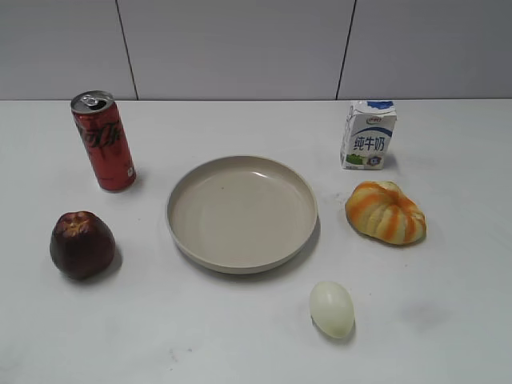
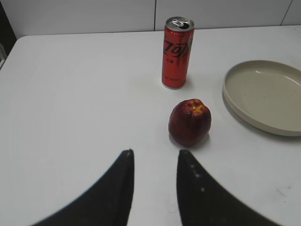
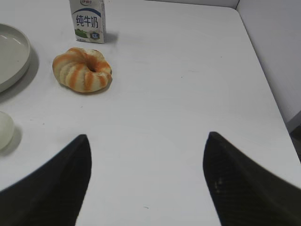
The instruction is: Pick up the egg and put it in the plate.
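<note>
The pale cream-white egg (image 1: 332, 309) lies on the white table in front of and to the right of the beige plate (image 1: 186, 232). The egg shows at the left edge of the right wrist view (image 3: 4, 131), and the plate's rim too (image 3: 21, 59). The plate is empty and also shows in the left wrist view (image 2: 235, 101). My right gripper (image 3: 146, 141) is open wide and empty, to the right of the egg. My left gripper (image 2: 155, 155) is open and empty, well back from the apple and high above the table. Neither gripper shows in the exterior view.
A dark red apple (image 1: 82, 245) and a red soda can (image 1: 104, 141) stand left of the plate. A milk carton (image 1: 368, 134) and an orange-and-white striped bun (image 1: 386, 212) lie to its right. The table's right edge (image 3: 263, 80) meets a wall.
</note>
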Tool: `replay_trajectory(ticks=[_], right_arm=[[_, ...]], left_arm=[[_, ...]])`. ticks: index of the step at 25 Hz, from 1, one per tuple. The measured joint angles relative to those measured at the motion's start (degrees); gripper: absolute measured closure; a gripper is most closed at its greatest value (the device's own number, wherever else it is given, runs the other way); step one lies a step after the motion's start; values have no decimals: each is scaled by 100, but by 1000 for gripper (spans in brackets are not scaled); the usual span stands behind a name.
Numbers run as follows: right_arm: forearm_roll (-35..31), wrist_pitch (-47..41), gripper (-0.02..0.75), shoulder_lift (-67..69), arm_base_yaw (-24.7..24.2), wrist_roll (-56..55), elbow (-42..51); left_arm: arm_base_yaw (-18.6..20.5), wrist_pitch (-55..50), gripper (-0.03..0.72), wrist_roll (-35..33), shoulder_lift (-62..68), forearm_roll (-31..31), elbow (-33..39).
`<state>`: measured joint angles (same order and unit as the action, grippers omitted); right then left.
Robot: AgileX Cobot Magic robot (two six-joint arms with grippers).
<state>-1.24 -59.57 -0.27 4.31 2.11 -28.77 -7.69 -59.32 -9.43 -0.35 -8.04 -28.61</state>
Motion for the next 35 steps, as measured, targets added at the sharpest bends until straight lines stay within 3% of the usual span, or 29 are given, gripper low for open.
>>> replay_trajectory(ticks=[19, 26, 35], right_arm=[[59, 195, 179, 551, 0, 0, -78], [-126, 912, 179, 2244, 0, 0, -150], [-578, 951, 179, 5111, 0, 0, -811]], left_arm=[[0, 0, 457, 0, 0, 0, 0], [0, 0, 457, 0, 0, 0, 0], [0, 0, 457, 0, 0, 0, 0]])
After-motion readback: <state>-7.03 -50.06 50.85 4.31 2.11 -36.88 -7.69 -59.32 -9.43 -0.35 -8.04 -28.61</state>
